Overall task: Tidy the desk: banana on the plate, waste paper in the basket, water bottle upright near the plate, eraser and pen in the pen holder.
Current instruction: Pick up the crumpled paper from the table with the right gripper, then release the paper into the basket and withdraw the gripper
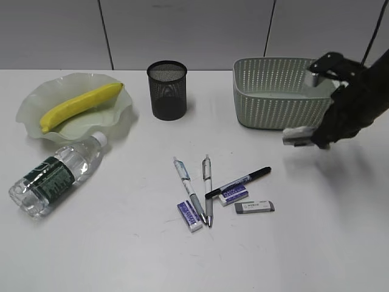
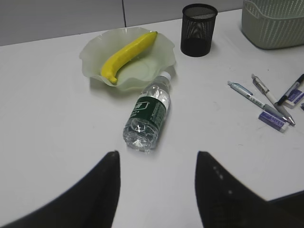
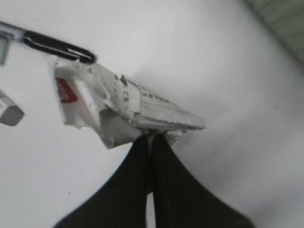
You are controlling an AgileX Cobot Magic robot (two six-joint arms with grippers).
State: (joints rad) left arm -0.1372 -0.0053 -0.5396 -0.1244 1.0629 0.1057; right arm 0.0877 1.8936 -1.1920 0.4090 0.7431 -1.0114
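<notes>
My right gripper (image 3: 152, 137) is shut on the crumpled white-and-grey waste paper (image 3: 123, 104) and holds it above the desk (image 1: 316, 243), in front of the pale green basket (image 1: 273, 97); in the exterior view the paper (image 1: 299, 136) hangs left of the arm. The banana (image 1: 79, 104) lies on the ruffled green plate (image 1: 36, 100). The water bottle (image 1: 58, 173) lies on its side just in front of the plate. My left gripper (image 2: 156, 156) is open and empty, a little short of the bottle's base (image 2: 142, 135).
The black mesh pen holder (image 1: 166, 89) stands at the back centre. Three pens (image 1: 206, 185) and three erasers (image 1: 234, 194) lie mid-desk. The wall runs along the back edge.
</notes>
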